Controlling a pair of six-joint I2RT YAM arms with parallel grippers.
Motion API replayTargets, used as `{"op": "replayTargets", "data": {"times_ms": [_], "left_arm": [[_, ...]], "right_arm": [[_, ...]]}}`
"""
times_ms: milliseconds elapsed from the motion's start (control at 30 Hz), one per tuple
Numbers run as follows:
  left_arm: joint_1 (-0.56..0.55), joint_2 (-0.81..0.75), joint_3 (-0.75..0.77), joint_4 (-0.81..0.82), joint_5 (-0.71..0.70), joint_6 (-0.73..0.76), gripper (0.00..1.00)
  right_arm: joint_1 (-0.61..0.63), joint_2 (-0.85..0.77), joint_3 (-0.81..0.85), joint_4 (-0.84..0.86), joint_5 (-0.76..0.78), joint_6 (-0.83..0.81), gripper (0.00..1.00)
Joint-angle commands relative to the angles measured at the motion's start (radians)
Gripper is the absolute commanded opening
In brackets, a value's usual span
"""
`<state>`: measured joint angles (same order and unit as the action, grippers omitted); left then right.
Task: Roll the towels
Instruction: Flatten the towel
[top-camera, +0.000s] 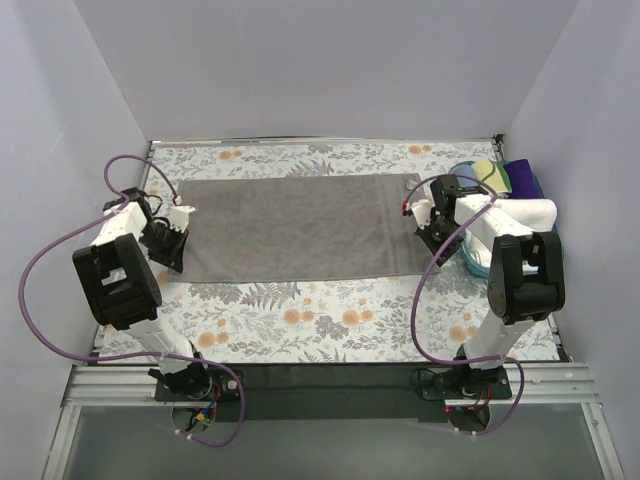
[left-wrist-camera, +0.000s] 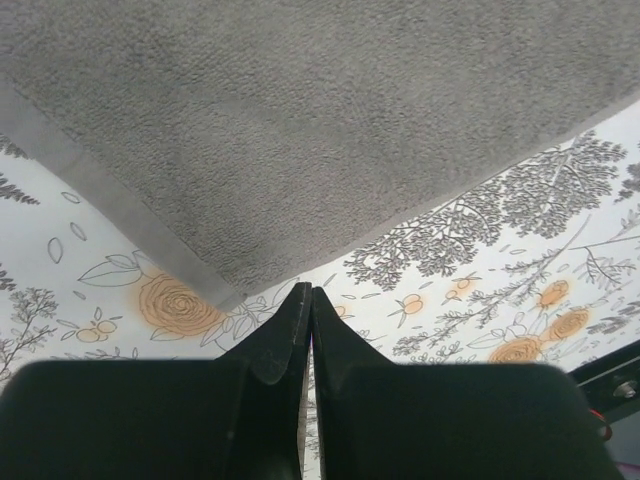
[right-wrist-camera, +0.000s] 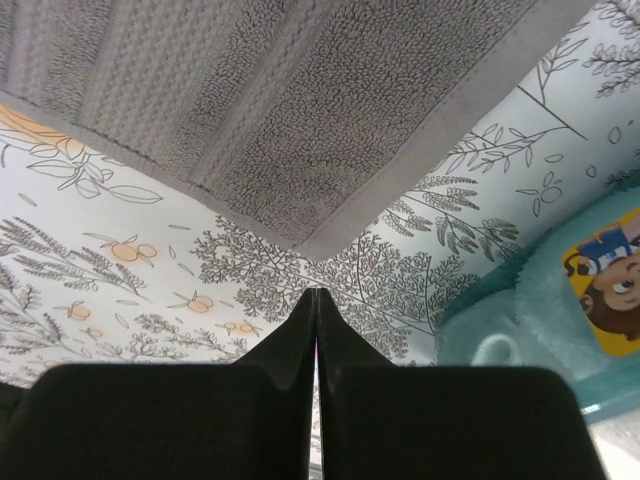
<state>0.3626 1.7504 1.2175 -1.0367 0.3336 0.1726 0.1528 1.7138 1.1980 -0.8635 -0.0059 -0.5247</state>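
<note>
A plain grey-brown towel (top-camera: 295, 227) lies flat and spread out on the floral table covering (top-camera: 330, 315), long side running left to right. My left gripper (top-camera: 172, 240) is shut and empty, just off the towel's near left corner (left-wrist-camera: 225, 290); its tips (left-wrist-camera: 305, 292) hang over the covering. My right gripper (top-camera: 428, 238) is shut and empty, just off the towel's near right corner (right-wrist-camera: 305, 245); its tips (right-wrist-camera: 315, 295) are over the covering. More towels (top-camera: 515, 190) sit in a heap at the right.
A teal basket (top-camera: 478, 262) at the right edge holds white, purple and yellow-green rolled cloths; its side with a monkey picture (right-wrist-camera: 610, 285) shows in the right wrist view. White walls enclose the table on three sides.
</note>
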Motion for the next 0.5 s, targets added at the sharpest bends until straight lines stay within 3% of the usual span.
{"op": "replayTargets", "data": {"times_ms": [0,233,467], "left_arm": [[0.001,-0.043,-0.009,0.072,-0.068,-0.039,0.0],[0.013,0.023,-0.03,0.17,-0.202,-0.07,0.0],[0.042,0.052,-0.056,0.207,-0.237,-0.064,0.0]], "right_arm": [[0.002,0.0,-0.041,0.061,0.03,0.003,0.01],[0.001,0.029,-0.093,0.112,0.075,-0.001,0.01],[-0.001,0.024,-0.13,0.164,0.112,-0.005,0.01]]}}
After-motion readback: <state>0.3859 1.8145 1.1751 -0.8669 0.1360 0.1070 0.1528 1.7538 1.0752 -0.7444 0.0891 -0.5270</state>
